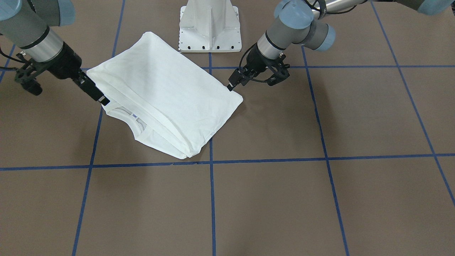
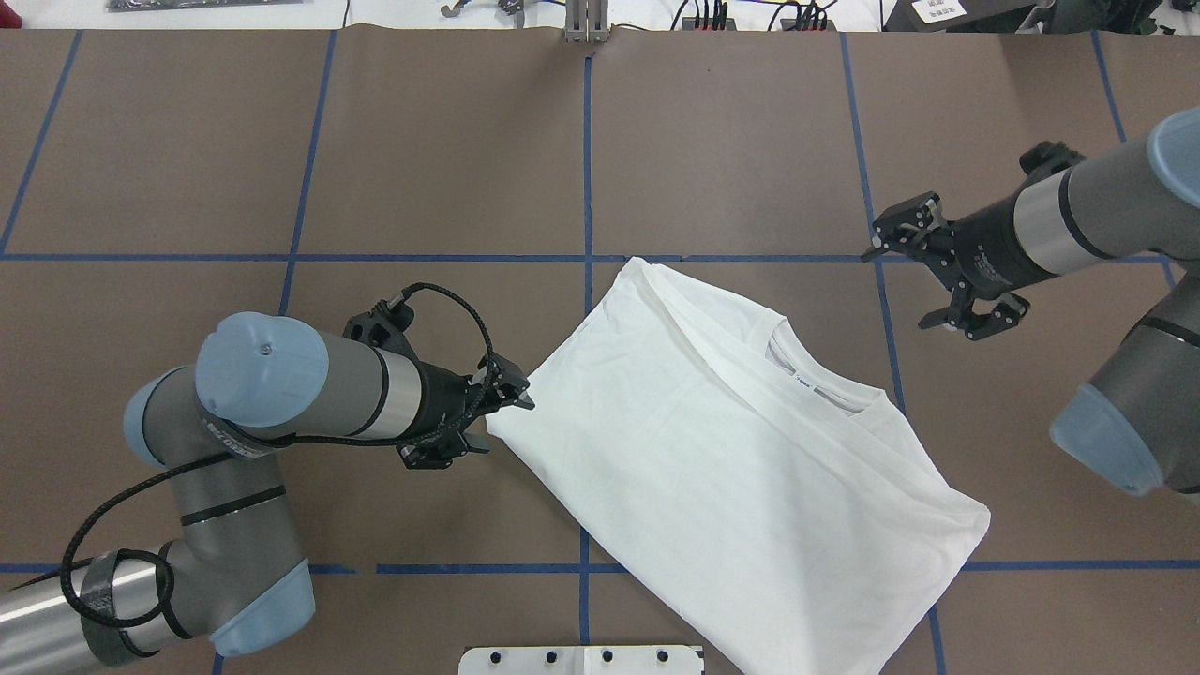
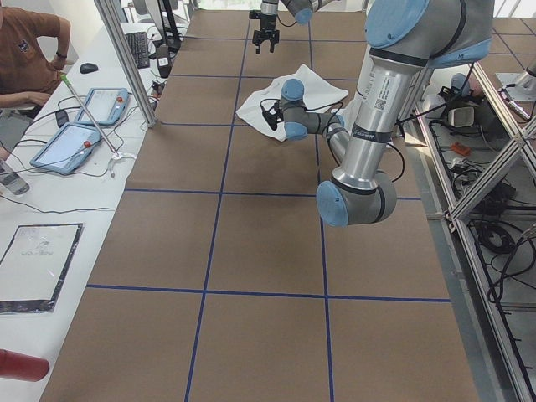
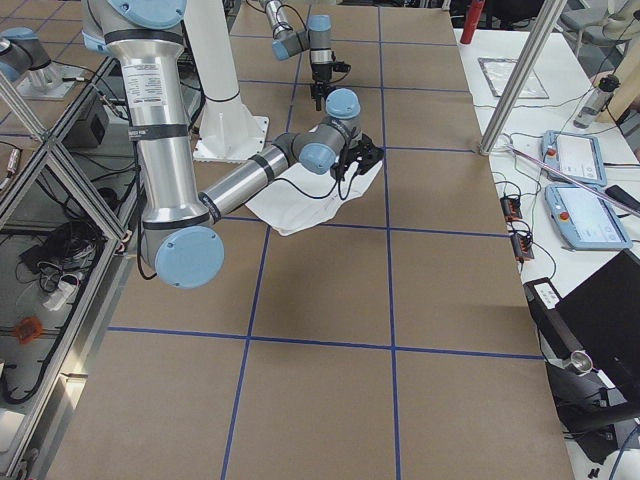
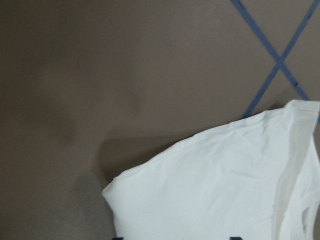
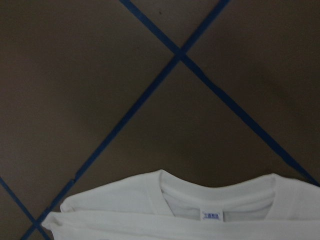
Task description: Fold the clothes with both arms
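Observation:
The white T-shirt (image 2: 731, 469) lies folded on the brown table, plain side up. Its ribbed collar (image 2: 825, 389) and neck label (image 6: 211, 215) point toward my right arm. My left gripper (image 2: 497, 422) is open and low at the shirt's left corner (image 5: 115, 192), with both fingers above the cloth and nothing pinched. My right gripper (image 2: 905, 286) hangs open above the table, off the cloth beyond the collar. In the front-facing view one of its fingers (image 1: 96, 93) overlaps the shirt's edge (image 1: 106, 106).
The white pedestal base (image 1: 209, 28) stands just behind the shirt. Blue tape lines (image 2: 586, 169) divide the table into squares. In the left view a side bench holds tablets (image 3: 84, 126), and a person (image 3: 25, 59) sits there.

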`<state>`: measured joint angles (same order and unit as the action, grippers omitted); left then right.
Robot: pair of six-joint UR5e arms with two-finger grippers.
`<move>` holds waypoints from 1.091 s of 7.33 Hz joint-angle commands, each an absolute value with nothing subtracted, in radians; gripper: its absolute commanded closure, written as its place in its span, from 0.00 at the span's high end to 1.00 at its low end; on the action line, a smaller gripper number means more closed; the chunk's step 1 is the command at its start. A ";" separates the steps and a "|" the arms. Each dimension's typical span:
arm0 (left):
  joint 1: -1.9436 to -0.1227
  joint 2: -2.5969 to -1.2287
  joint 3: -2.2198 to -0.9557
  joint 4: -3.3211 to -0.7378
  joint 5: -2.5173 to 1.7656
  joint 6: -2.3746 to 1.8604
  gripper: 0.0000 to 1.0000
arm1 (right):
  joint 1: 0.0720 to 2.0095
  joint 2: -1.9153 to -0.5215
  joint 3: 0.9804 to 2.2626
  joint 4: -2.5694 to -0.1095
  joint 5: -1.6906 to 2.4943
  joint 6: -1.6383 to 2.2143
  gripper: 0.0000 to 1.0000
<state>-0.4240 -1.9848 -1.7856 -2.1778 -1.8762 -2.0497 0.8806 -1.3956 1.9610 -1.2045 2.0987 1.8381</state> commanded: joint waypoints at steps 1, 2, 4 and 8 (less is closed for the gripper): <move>-0.384 -1.993 -1.749 -2.161 -1.862 -2.052 0.75 | 0.896 -1.294 1.856 -1.206 2.013 1.784 1.00; -0.383 -1.993 -1.731 -2.161 -1.861 -2.045 0.71 | 0.896 -1.263 1.844 -1.206 2.007 1.783 1.00; -0.385 -1.993 -1.724 -2.163 -1.818 -2.039 0.51 | 0.894 -1.259 1.839 -1.206 1.999 1.782 1.00; -0.484 -2.000 -1.698 -2.169 -1.746 -1.851 0.00 | 0.894 -1.261 1.839 -1.207 1.973 1.782 1.00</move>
